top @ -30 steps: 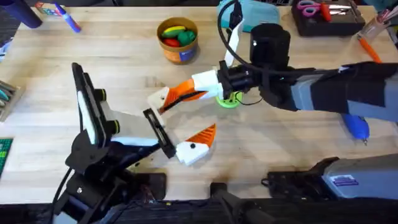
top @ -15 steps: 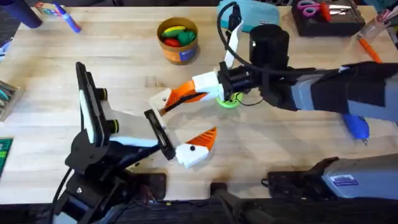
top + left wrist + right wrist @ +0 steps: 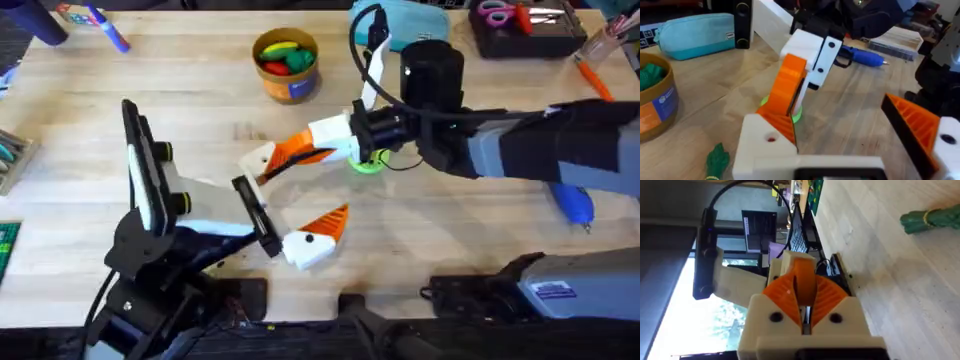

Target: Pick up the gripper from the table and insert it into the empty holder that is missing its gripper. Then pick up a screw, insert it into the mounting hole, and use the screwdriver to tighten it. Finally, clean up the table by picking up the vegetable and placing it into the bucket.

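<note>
- The left gripper [image 3: 305, 232] sits low on the table [image 3: 200, 90]. One white block with a ribbed orange pad [image 3: 315, 238] shows at the end of the black holder [image 3: 256, 214], and I cannot tell if it is apart or together
- The small cream gripper [image 3: 256, 158] sits just past the holder's far end, pinched tight between the right gripper [image 3: 270, 160] and its long orange fingers [image 3: 300, 148]
- The yellow bucket [image 3: 285, 64] stands farther back, with a blue label too small to read, and holds red, yellow and green toy food
- A green vegetable [image 3: 930, 219] lies on the table
- The table is light wood
- Far back are a teal pouch [image 3: 420, 22] and a tray with pink scissors [image 3: 520, 22]
</note>
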### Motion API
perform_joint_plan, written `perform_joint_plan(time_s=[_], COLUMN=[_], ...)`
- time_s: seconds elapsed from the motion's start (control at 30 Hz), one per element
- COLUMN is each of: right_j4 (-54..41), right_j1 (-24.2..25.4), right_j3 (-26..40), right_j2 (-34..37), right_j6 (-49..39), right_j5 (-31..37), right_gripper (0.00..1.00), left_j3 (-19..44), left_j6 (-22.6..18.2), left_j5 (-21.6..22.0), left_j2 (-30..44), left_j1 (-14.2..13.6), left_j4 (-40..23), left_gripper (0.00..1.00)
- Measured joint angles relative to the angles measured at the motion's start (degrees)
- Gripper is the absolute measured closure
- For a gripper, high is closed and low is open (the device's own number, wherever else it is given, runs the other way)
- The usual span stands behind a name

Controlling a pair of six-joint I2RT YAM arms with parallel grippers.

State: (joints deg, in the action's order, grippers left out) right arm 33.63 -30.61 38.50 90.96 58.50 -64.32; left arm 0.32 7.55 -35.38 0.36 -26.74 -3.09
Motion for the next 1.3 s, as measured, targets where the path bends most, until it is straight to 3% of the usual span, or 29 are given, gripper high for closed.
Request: perform_joint_plan(time_s=[0.6, 0.8, 1.17, 1.3], right_j4=[-0.23, -0.28, -0.76, -0.81], right_j1=[0.74, 1.00, 1.16, 1.16], right_j3=[0.00, 0.00, 0.00, 0.00], right_j2=[0.02, 0.02, 0.08, 0.08], right_j6=[0.02, 0.01, 0.01, -0.02], right_j5=[-1.94, -2.62, -2.36, -2.34], right_gripper=[0.858, 0.826, 0.548, 0.524], left_j3=[0.00, 0.00, 0.00, 0.00], left_j6=[-0.62, -1.29, -2.43, -2.71], left_j5=[-1.65, -4.88, -5.79, -5.79], left_j2=[0.00, 0.00, -0.07, -0.07], left_j1=[0.00, -0.48, -0.68, -0.68], left_j4=[0.02, -0.03, -0.04, -0.02], left_gripper=[0.008, 0.008, 0.008, 0.008])
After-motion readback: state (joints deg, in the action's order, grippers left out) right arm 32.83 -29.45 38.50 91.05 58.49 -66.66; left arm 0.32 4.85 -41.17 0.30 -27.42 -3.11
